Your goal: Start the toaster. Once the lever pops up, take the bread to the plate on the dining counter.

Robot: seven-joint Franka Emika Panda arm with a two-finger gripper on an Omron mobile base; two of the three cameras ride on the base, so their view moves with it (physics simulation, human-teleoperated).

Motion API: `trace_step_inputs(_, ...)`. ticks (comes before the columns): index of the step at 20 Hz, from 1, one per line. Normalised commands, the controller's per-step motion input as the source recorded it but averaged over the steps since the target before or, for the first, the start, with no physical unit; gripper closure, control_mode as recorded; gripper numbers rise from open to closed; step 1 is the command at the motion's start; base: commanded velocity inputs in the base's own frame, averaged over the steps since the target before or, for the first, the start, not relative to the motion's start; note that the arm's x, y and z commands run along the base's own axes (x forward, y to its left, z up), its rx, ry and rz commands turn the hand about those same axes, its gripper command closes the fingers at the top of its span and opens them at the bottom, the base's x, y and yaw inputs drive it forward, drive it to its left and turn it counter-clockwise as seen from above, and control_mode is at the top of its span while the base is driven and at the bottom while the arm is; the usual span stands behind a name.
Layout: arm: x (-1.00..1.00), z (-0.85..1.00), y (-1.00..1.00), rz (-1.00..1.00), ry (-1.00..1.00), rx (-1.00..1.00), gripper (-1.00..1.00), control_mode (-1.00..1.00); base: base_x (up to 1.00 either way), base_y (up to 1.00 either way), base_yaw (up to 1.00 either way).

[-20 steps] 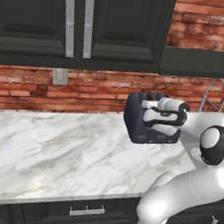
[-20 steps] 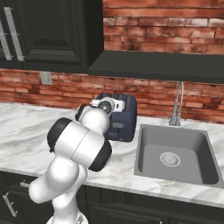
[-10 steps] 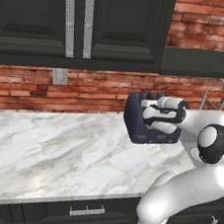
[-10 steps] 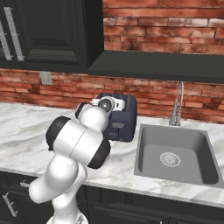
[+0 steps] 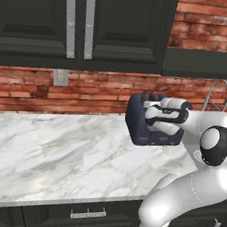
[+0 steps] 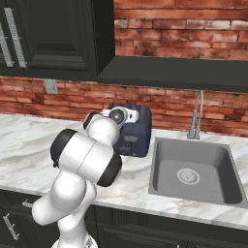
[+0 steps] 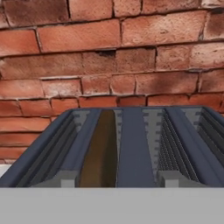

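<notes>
Toaster [image 5: 143, 124] is sitting on the marble worktop [image 5: 55, 153] against the brick wall [image 7: 109, 52], just left of the sink [image 6: 193, 169]. It looks boxy and dark navy, and the bread [image 7: 99, 153] is standing as a brown slice in the second from the left of its four ribbed slots. The gripper [image 5: 153, 115] is hanging over the top; how its jaws are standing cannot be told. Judging by this, the robot is working either at starting the toaster or at gripping the slice; a lift would need the fingers straddling the bread.
</notes>
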Motion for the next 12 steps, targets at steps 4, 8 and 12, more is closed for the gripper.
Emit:
trace_step_inputs(4, 0.0, 0.0, 0.0, 0.0, 0.0, 0.0, 1.0, -1.0, 0.0, 0.0, 0.0)
trace_step_inputs(8, 0.0, 0.0, 0.0, 0.0, 0.0, 0.0, 1.0, -1.0, 0.0, 0.0, 0.0)
trace_step_inputs(12, 0.0, 0.0, 0.0, 0.0, 0.0, 0.0, 1.0, -1.0, 0.0, 0.0, 0.0)
